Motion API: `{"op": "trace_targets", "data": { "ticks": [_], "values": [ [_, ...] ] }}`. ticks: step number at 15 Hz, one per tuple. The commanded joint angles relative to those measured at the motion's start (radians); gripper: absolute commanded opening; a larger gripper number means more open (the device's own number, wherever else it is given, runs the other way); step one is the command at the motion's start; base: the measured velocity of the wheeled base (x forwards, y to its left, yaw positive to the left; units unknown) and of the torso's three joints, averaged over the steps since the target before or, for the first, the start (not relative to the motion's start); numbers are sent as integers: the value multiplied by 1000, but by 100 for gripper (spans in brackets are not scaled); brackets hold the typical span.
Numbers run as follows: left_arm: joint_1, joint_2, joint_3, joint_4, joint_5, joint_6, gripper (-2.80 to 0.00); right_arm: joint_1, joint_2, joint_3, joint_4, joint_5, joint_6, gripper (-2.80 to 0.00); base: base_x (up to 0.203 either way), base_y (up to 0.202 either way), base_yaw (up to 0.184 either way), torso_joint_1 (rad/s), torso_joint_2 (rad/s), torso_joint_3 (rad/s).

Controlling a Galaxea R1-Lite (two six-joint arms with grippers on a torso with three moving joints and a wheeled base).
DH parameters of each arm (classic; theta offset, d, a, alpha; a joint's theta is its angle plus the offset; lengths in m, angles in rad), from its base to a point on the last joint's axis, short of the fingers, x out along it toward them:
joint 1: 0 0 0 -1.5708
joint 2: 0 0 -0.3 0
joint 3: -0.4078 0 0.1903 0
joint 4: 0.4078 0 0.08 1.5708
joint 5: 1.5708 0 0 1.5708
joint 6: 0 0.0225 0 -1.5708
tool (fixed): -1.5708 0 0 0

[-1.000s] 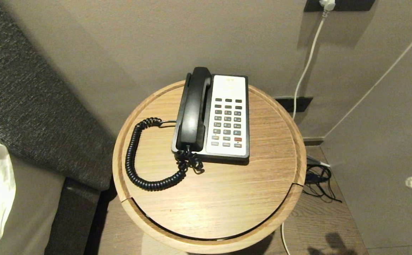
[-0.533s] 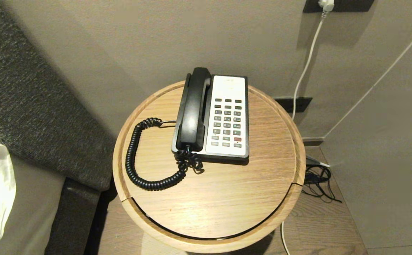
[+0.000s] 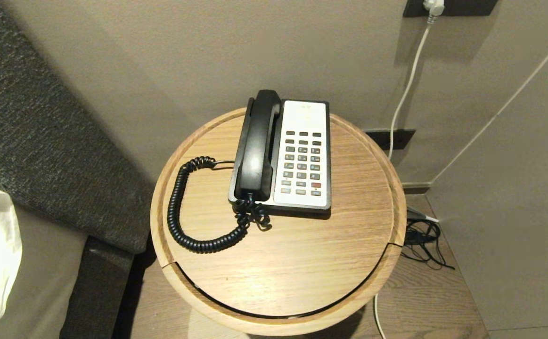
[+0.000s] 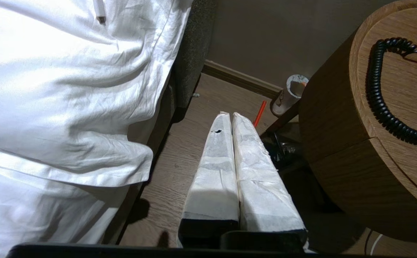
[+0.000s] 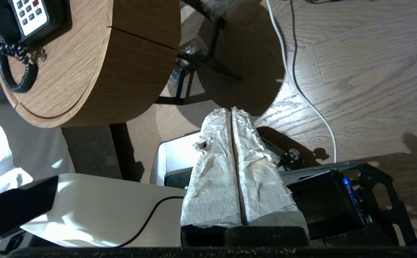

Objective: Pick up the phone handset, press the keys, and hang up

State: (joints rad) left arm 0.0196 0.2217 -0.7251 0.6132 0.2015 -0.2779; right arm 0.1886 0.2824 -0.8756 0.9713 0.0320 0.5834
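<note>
- The left gripper (image 4: 232, 115) hangs low between the bed's white sheet (image 4: 68, 89) and the round wooden table (image 3: 278, 263), its wrapped fingers (image 4: 215, 157) pressed together on nothing.
- The right gripper (image 5: 231, 110) hovers over the wooden floor (image 5: 366, 71) beside the table, fingers likewise closed and empty.
- The phone handset (image 3: 257, 146) lies cradled on the left side of the phone base (image 3: 304, 155) near the table's rear edge, its long axis running front to back, apparently seated flat.
- Its coiled cord (image 3: 184, 216) loops toward the table's left edge.

We identify a hotel-style bedroom: white bedding (image 4: 61, 93) beside a dark upholstered headboard (image 3: 43, 141), a round wooden bedside table (image 3: 278, 273) carrying a corded desk phone (image 3: 302, 155), wood flooring (image 5: 355, 71).
</note>
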Motion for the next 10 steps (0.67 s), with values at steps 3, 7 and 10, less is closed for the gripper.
{"op": "trace_targets", "data": {
  "ticks": [3,7,10],
  "values": [
    [0,-36,48,1,3,2,-280,-58,2,29,6,1,-5,-280,0,0,0,0,0,0],
    [-8,-126,131,-4,-2,68,-280,-174,-9,36,1,5,-16,-280,0,0,0,0,0,0],
    [-9,-209,209,-10,-54,130,-280,-202,-153,114,-1,22,-80,-280,0,0,0,0,0,0]
  ]
}}
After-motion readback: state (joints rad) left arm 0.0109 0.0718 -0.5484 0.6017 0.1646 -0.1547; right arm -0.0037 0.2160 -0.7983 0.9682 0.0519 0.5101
